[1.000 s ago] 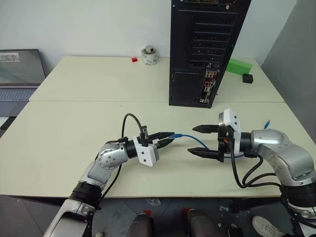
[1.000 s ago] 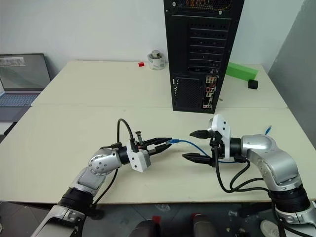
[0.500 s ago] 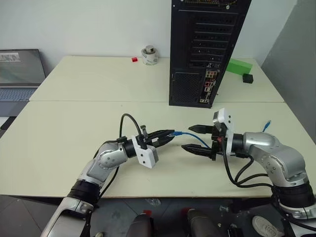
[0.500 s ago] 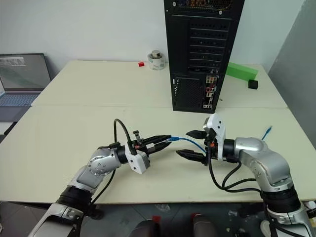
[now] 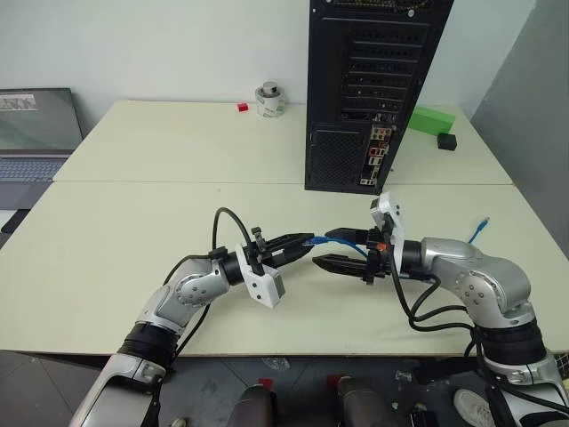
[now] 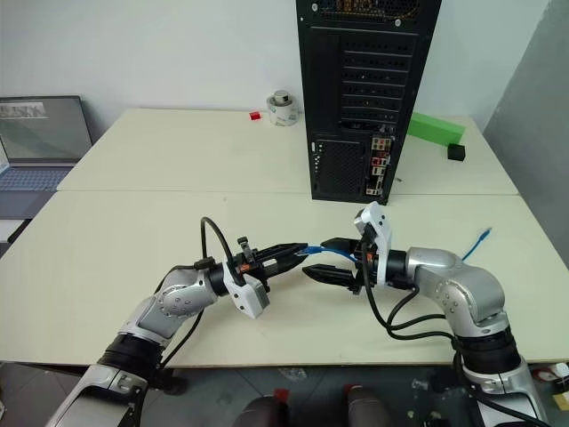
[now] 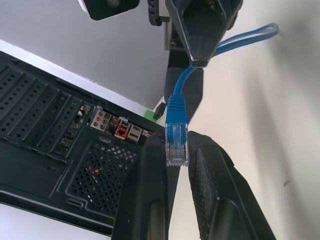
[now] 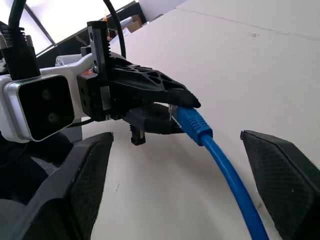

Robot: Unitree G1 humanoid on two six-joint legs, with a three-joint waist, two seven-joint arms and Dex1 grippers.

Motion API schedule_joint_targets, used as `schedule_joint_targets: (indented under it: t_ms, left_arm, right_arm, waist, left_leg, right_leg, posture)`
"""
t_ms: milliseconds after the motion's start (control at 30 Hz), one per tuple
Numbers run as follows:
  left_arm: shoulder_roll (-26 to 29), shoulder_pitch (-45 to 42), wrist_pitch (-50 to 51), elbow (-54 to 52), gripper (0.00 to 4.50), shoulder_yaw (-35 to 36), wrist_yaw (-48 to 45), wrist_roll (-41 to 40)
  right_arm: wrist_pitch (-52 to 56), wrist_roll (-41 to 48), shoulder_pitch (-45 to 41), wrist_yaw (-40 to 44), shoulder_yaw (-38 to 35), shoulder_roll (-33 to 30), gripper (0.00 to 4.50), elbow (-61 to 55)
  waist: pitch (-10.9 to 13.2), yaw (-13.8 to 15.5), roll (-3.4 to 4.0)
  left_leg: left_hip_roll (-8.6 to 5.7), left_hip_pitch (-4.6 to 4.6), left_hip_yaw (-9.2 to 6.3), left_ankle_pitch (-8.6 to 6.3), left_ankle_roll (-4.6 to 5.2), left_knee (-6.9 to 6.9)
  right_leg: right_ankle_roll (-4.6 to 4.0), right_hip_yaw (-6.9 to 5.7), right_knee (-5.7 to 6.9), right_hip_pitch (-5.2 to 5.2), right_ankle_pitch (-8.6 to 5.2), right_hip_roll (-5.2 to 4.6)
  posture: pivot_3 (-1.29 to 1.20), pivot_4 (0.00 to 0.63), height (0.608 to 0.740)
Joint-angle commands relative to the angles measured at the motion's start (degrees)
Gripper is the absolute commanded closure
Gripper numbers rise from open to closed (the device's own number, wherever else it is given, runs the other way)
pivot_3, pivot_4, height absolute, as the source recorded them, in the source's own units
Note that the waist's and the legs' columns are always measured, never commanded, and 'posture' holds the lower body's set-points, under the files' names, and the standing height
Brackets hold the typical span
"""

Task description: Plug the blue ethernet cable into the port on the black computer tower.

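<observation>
Handover in hand, by the look of it. Left gripper [image 5: 305, 245] is pinched narrow on the clear plug at one end of the blue ethernet cable [image 7: 176, 111], held off the table [image 5: 133, 222] in front of the black computer tower [image 5: 369, 80]. The plug sits between the left fingertips [image 7: 150, 165]; its blue boot and the cable run straight out from them toward the right gripper [image 5: 340, 250].

Right gripper's fingers stand wide, one on each side of the cable just behind the boot, not touching it. So the cable's long axis passes through the right gripper's gap, roughly level, side to side before the tower.

Cable: thin, bright blue, looping back past the right arm; its far end [image 5: 481, 222] lies on the table to the tower's right. The tower's port strip [image 5: 378, 156] faces the grippers, well beyond both.
</observation>
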Motion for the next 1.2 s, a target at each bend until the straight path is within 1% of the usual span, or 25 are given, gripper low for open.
schedule_joint_targets:
  t_ms: [33,67,133,233,367,533,767,867,933,967,1200]
  left_arm:
    - [-0.06,-0.61,-1.38,-1.19,4.2,-0.21,1.65,0.42]
    - [-0.02,-0.42,-1.48,-1.37,4.2,-0.3,1.8,0.63]
    - [0.03,-0.16,-1.58,-1.53,4.2,-0.43,2.07,0.85]
    - [0.01,0.04,-1.7,-1.68,4.2,-0.44,2.33,0.99]
    - [0.05,0.27,-1.86,-1.91,4.2,-0.56,2.68,1.2]
    - [0.21,0.61,-2.81,-2.23,4.2,-0.98,3.19,1.66]
    - [0.61,0.93,-3.96,-2.38,4.2,-1.5,3.2,1.6]
    - [0.72,0.71,-3.81,-1.89,4.2,-2.11,2.44,-0.01]
    - [0.88,0.88,-2.67,-2.19,3.49,-2.67,1.15,-2.91]
    - [0.98,0.97,-2.23,-2.49,3.37,-2.84,0.56,-3.93]
    - [1.37,1.58,0.9,-3.84,2.02,-2.51,-2.14,-8.68]
  right_arm:
    - [0.4,1.86,-1.75,-0.73,-0.9,0.87,1.09,-0.28]
    - [0.52,2.11,-1.81,-0.78,-1.04,0.97,1.4,-0.15]
    - [0.61,2.37,-1.98,-0.75,-1.16,1.01,1.83,0.15]
    - [0.77,2.54,-2.27,-0.63,-1.08,0.89,2.6,0.66]
    - [0.93,2.65,-2.42,-0.4,-0.92,0.81,3.38,1.02]
    - [1.62,3.58,-2.89,-0.12,-0.97,0.69,4.48,1.72]
    - [2.69,4.21,-3.61,0.68,-0.92,-0.07,4.5,2.57]
    - [2.82,4.09,-3.83,1.1,-0.61,-0.38,4.5,2.93]
    - [2.58,3.59,-3.85,1.41,-0.21,-0.81,4.5,3.07]
    - [2.47,3.35,-3.83,1.55,-0.05,-1.01,4.5,3.08]
    - [2.06,2.75,-4.2,1.77,-0.45,-1.55,4.5,3.64]
  waist:
    - [0.0,-0.01,0.0]
    - [0.0,-0.02,0.0]
    - [0.0,-0.01,0.0]
    - [0.0,-0.01,0.0]
    - [0.0,-0.01,0.0]
    - [0.0,-0.02,0.0]
    - [0.0,-0.02,0.0]
    - [0.0,-0.02,0.0]
    - [0.0,-0.02,0.0]
    - [0.0,-0.02,0.01]
    - [0.0,-0.04,0.01]
  left_leg:
    - [0.0,0.0,0.0,0.0,0.0,0.0]
    - [0.0,0.0,0.0,0.0,0.0,0.0]
    - [0.01,0.0,-0.01,0.0,0.0,0.0]
    - [0.0,0.0,0.0,0.0,0.0,0.0]
    - [0.01,0.0,-0.01,0.0,0.0,0.0]
    - [0.01,0.0,-0.01,0.0,0.0,0.0]
    - [0.01,0.0,-0.02,0.0,0.0,0.0]
    - [0.01,0.0,-0.01,0.0,0.0,0.0]
    - [0.01,0.0,-0.01,0.0,0.0,0.0]
    - [0.01,0.0,-0.01,0.0,0.0,-0.01]
    - [0.01,-0.01,-0.01,0.0,0.0,0.0]
  right_leg:
    - [0.0,0.0,0.0,0.0,0.0,0.0]
    - [0.0,0.0,0.0,0.0,0.0,0.0]
    - [0.0,-0.01,0.0,0.0,0.0,0.0]
    - [0.0,-0.01,0.0,0.0,0.0,0.0]
    - [0.0,-0.02,0.0,0.0,0.0,0.0]
    - [0.0,-0.02,0.0,0.0,0.0,0.0]
    - [0.0,-0.02,0.0,0.0,0.0,0.0]
    - [0.0,-0.02,0.0,0.0,0.0,0.0]
    - [0.0,-0.02,0.0,0.0,0.0,0.0]
    - [0.0,-0.02,0.0,0.0,0.0,0.0]
    - [0.0,-0.03,0.0,0.0,0.0,0.0]
  posture:
    - [0.0,0.15,0.74]
    - [0.0,0.15,0.74]
    - [0.0,0.15,0.74]
    - [0.0,0.15,0.74]
    - [0.0,0.15,0.74]
    - [0.0,0.15,0.74]
    - [0.0,0.15,0.74]
    - [0.0,0.15,0.74]
    - [0.0,0.15,0.74]
    - [0.0,0.15,0.74]
    - [0.0,0.15,0.74]
